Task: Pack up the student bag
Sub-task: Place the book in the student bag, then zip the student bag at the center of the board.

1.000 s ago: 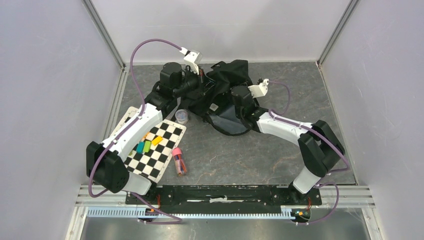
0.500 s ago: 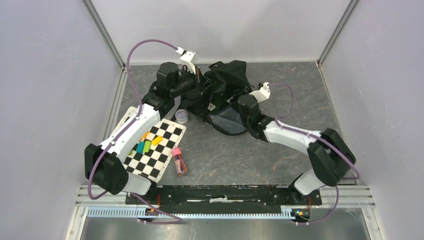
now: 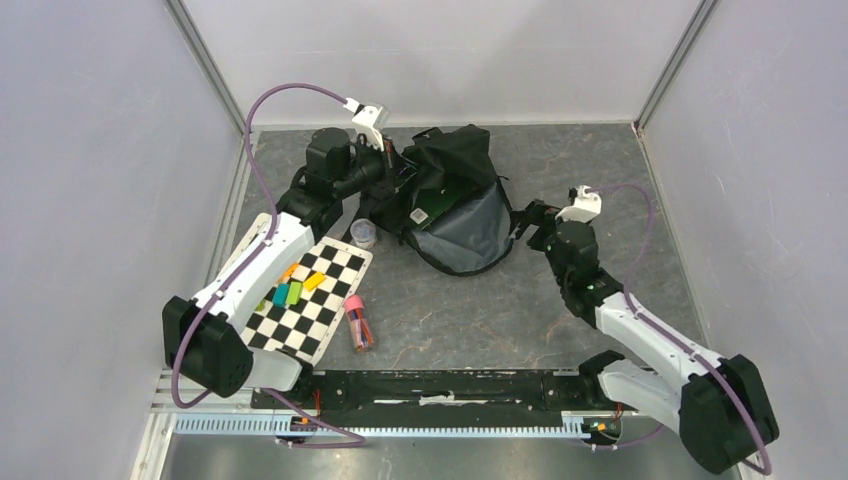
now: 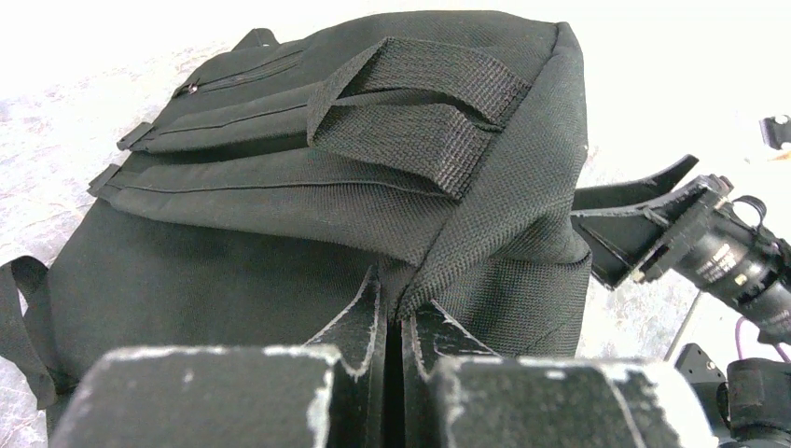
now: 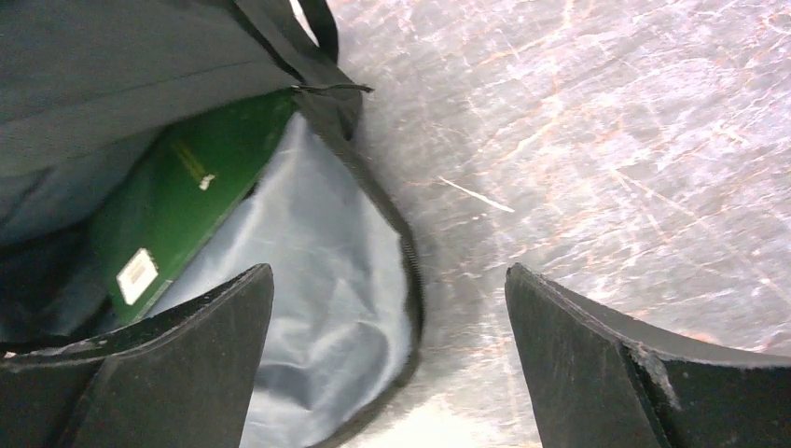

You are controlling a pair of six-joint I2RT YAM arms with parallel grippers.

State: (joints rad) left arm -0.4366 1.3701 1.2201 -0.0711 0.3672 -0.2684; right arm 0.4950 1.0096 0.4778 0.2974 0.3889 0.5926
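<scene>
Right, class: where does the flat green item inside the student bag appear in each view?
Top external: green item in the student bag mouth, upper centre.
Left wrist: not in it; only the bag's black outside.
Right wrist: left of centre, on grey lining.
Shared landmark: the bag.

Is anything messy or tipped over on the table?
Nothing has spilled. The clear tube with a pink cap lies on its side beside the checkered board. The student bag sits crumpled, its mouth gaping on grey lining and a green book, while the left tool pinches its fabric.
</scene>
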